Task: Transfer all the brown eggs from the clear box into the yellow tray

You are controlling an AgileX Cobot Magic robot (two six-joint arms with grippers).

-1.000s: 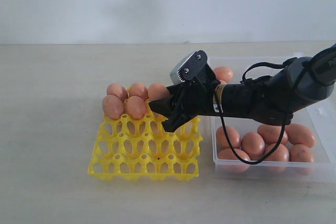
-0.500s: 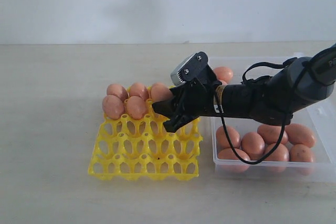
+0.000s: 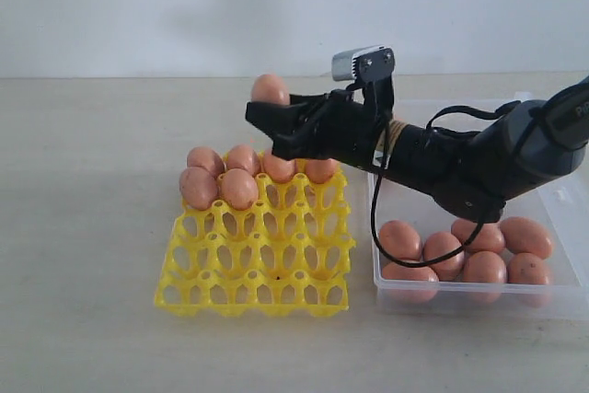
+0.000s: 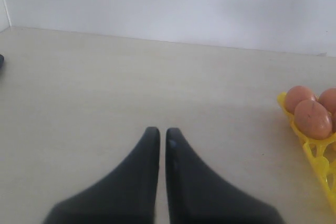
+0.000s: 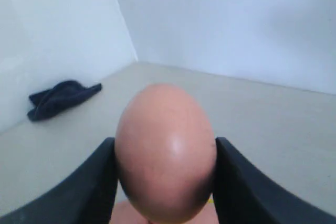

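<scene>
So far six brown eggs [image 3: 237,189] sit in the yellow tray's [image 3: 253,273] far cups, a seventh egg [image 5: 165,145] hangs above them pinched in the right gripper's [image 3: 267,103] jaws, at least seven lie in the clear box [image 3: 469,306], and the idle left gripper's [image 4: 158,132] jaws are pressed together.

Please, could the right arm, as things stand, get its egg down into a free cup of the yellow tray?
Probably yes: the right hand holds the egg raised by the yellow tray, whose nearer rows stand bare.
</scene>
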